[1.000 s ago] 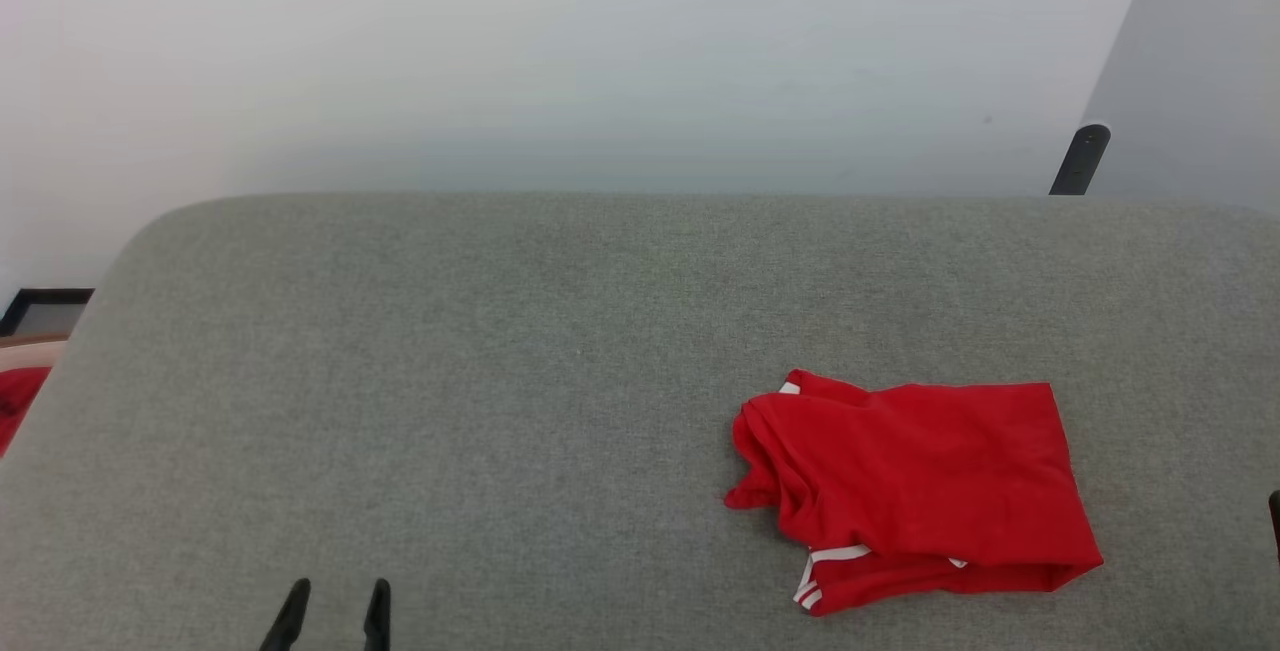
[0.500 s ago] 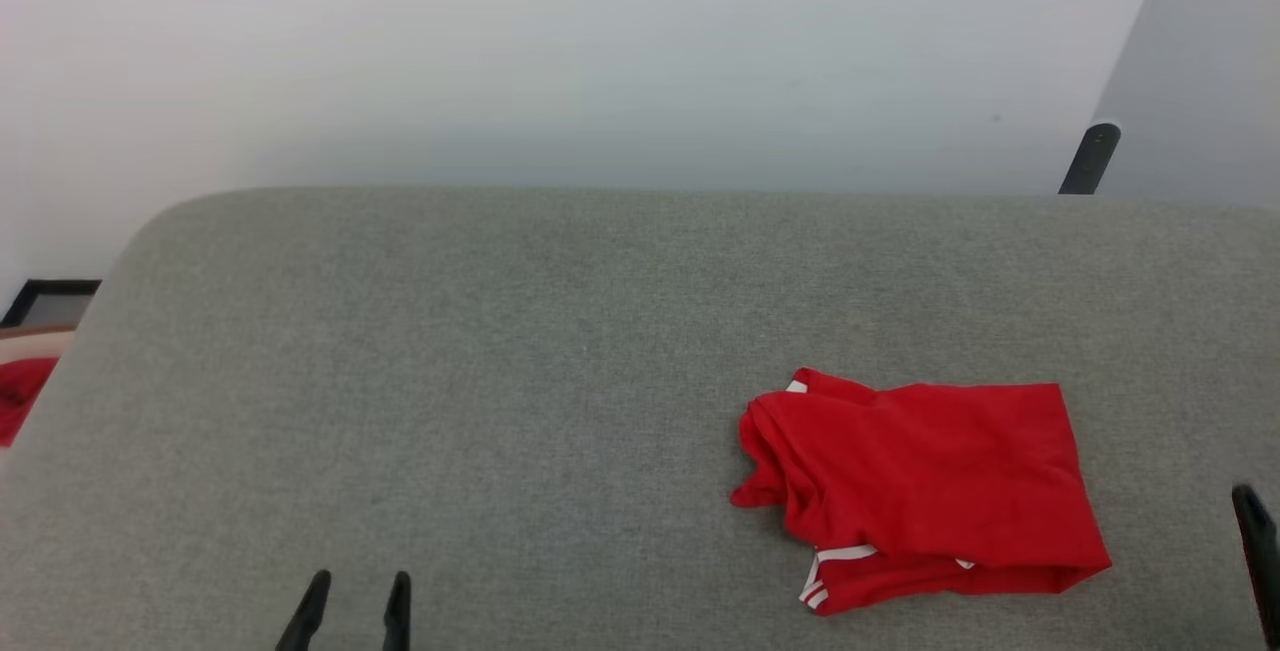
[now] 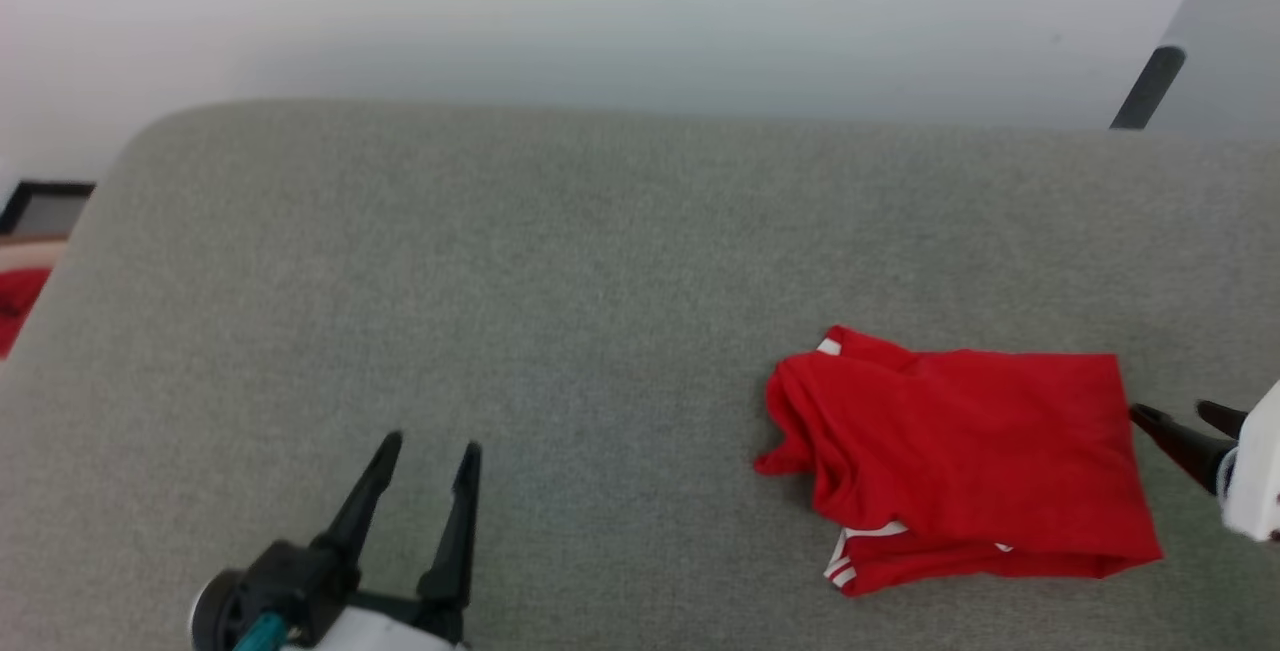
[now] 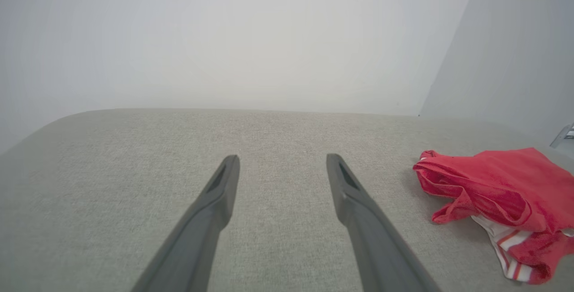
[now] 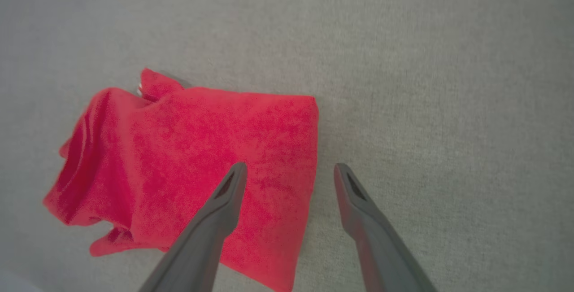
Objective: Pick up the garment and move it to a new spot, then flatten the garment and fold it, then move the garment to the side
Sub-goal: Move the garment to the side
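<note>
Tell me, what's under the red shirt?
The shirt lies folded on the grey cushion. A white striped edge of its own lower layer peeks out at the near side. Anything else beneath is covered by the cloth.

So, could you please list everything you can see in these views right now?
garment: one, red with white-striped trim, loosely folded, right side of the padded surface.
padded surface: one, grey, across the head view.
wall: one, white, behind it.
red cloth: one, red, far left, off the surface.
frame: one, black, just above that cloth.
post: one, dark, upper right.
left gripper: one, dark, open over bare surface, lower left.
right gripper: one, dark, open at the garment's right edge.
</note>
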Robot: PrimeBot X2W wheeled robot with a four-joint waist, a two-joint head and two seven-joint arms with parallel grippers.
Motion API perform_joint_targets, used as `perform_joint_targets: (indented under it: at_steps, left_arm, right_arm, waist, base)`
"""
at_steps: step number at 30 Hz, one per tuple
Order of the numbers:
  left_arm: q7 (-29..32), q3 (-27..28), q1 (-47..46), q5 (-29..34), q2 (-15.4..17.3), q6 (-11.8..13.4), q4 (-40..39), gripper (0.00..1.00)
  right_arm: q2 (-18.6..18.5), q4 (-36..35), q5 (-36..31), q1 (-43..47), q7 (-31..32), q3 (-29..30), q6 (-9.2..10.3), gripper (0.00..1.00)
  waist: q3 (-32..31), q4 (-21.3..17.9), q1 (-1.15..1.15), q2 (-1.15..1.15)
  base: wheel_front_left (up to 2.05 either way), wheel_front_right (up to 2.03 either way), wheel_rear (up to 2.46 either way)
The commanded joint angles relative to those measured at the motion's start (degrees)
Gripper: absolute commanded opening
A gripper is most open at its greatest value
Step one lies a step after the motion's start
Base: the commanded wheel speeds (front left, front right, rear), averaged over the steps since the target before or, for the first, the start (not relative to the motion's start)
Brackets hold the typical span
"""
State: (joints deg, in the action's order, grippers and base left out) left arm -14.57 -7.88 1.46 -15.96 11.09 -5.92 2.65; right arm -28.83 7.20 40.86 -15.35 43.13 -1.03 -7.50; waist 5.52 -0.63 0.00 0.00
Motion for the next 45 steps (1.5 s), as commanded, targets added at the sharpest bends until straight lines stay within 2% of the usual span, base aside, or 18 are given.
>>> perform_joint_targets:
  at_steps: [1, 7, 10, 15, 16, 17, 18, 19, 24, 32, 40, 45]
  left_arm:
    - [0.0, -0.2, -1.1, 0.6, 0.0, -0.2, 0.2, 1.0]
    - [-0.4, -2.1, -6.3, 0.8, -0.6, -0.7, 1.7, 1.0]
    - [-0.5, -2.6, -8.3, 1.0, -1.0, -0.9, 2.4, 1.0]
    - [-0.6, -3.7, -11.4, 1.3, -1.7, -1.1, 4.0, 1.0]
    - [-0.6, -3.7, -11.9, 1.4, -1.8, -1.2, 4.3, 1.0]
    - [-0.5, -3.7, -12.3, 1.4, -1.9, -1.2, 4.5, 1.0]
    - [-0.5, -3.7, -12.6, 1.4, -1.8, -1.3, 4.7, 1.0]
    - [-0.5, -3.7, -13.0, 1.5, -1.7, -1.2, 4.9, 1.0]
    - [-0.5, -3.5, -14.0, 2.1, -0.9, -1.4, 5.8, 1.0]
    - [-0.5, -4.5, -15.7, 2.2, 0.6, -1.6, 3.4, 1.0]
    - [-0.5, -8.2, -20.6, 2.0, 4.9, -1.6, 2.5, 1.0]
    - [-0.5, -9.8, -25.6, 2.6, 7.3, -1.7, 2.4, 1.0]
  right_arm:
    - [-0.7, 0.7, -0.1, -1.1, 1.4, -0.5, 0.02, 1.0]
    - [-1.9, 5.7, 0.2, -5.1, 9.7, -0.4, 0.02, 1.0]
    - [-1.8, 7.2, -1.2, -5.4, 10.9, -1.2, 0.02, 1.0]
    - [0.7, 9.6, -0.2, -4.9, 10.7, -2.1, 0.02, 1.0]
    - [1.1, 9.8, 0.0, -4.7, 10.4, -2.6, 0.02, 0.85]
    - [1.6, 10.0, 0.3, -4.6, 9.8, -2.8, 0.02, 0.44]
    - [1.9, 10.0, 0.7, -4.6, 9.1, -3.2, 0.02, 0.11]
    - [2.3, 10.2, 0.9, -4.8, 8.2, -3.3, 0.01, 0.0]
    - [1.6, 9.8, 2.6, -5.1, 3.4, -2.3, 0.06, 0.0]
    - [-2.8, 9.0, 5.2, -4.2, -5.7, 2.9, 0.04, 0.0]
    - [-8.0, 13.3, 7.1, -3.8, -12.4, 7.8, 0.04, 0.0]
    - [-10.5, 17.5, 3.6, -7.2, -17.5, 6.6, 0.04, 0.0]
  waist:
    - [3.0, 1.7, 0.0, 0.0]
    - [7.8, 3.5, 0.0, 0.0]
    - [10.0, 4.0, 0.0, 0.0]
    - [12.4, 4.3, 0.0, 0.0]
    - [12.7, 4.3, 0.0, 0.0]
    - [12.8, 4.2, 0.0, 0.0]
    - [12.9, 4.0, 0.0, 0.0]
    - [12.9, 3.8, 0.0, 0.0]
    - [12.5, 1.8, 0.0, 0.0]
    - [13.2, -4.4, 0.0, 0.0]
    - [16.2, -10.7, 0.0, 0.0]
    - [19.0, -13.5, 0.0, 0.0]
  base:
    - [0.0, 0.0, 0.0]
    - [0.0, 0.0, 0.0]
    - [0.0, 0.0, 0.0]
    - [0.0, 0.0, 0.0]
    - [0.0, 0.0, 0.0]
    - [0.0, 0.0, 0.0]
    - [0.0, 0.0, 0.0]
    - [0.0, 0.0, 0.0]
    - [0.0, 0.0, 0.0]
    - [0.0, 0.0, 0.0]
    - [0.0, 0.0, 0.0]
    - [0.0, 0.0, 0.0]
